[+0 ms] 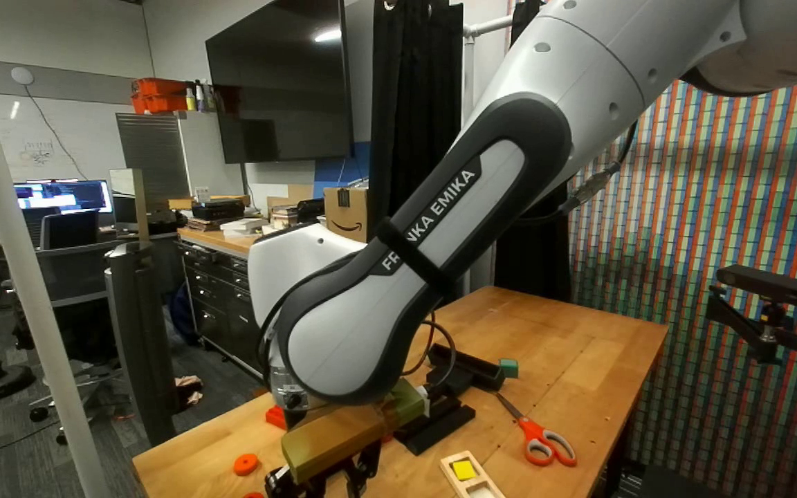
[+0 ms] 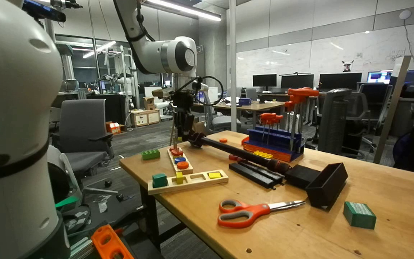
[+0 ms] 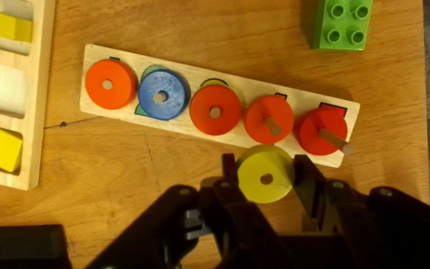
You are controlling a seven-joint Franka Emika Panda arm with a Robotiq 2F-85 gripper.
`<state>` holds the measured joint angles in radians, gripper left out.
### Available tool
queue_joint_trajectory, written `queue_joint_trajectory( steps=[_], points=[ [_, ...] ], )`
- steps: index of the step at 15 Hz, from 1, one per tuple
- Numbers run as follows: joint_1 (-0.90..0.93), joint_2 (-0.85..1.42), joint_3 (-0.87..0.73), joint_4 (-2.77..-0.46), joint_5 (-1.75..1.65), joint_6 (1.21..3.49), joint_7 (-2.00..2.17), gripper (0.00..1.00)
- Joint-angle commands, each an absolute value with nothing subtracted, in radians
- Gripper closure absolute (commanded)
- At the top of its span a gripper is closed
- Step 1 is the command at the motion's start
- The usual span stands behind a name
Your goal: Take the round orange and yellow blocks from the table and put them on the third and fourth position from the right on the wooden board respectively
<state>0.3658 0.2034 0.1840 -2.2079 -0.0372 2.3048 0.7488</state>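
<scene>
The light-wood board (image 3: pixel 233 138) carries several round blocks on pegs in the wrist view. From the left stand an orange block (image 3: pixel 110 95), a blue block (image 3: pixel 155 108), then red-orange ones; the pegs get longer toward the right. The board (image 2: pixel 189 170) also shows in an exterior view. My gripper (image 3: pixel 264 164) is shut on the round yellow block (image 3: pixel 254 186), hole facing the camera, just off the board's edge in the picture. In an exterior view the yellow block (image 2: pixel 179 138) hangs raised, partly hidden by the fingers. Loose orange discs lie on the table, one in both exterior views (image 1: pixel 245 464) (image 2: pixel 223 140).
A light-wood tray (image 3: pixel 37 116) with yellow and green shapes lies beside the board. A green brick (image 3: pixel 343 24) is near the table edge. Orange scissors (image 2: pixel 244 212), black trays (image 2: pixel 255 172), a long black tool (image 2: pixel 235 149) and a blue tool stand (image 2: pixel 275 138) occupy the table.
</scene>
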Motion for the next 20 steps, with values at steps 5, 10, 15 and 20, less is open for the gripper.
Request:
queue_joint_trajectory(
  steps=[5, 10, 15, 20],
  points=[
    [0.356, 0.178, 0.211, -2.221, 0.035, 2.278, 0.774, 0.82],
    [0.351, 0.185, 0.216, -2.23, 0.068, 2.279, 0.76, 0.82],
    [0.348, 0.194, 0.217, -2.232, 0.093, 2.281, 0.748, 0.82],
    [0.343, 0.205, 0.218, -2.229, 0.105, 2.292, 0.727, 0.82]
  ],
)
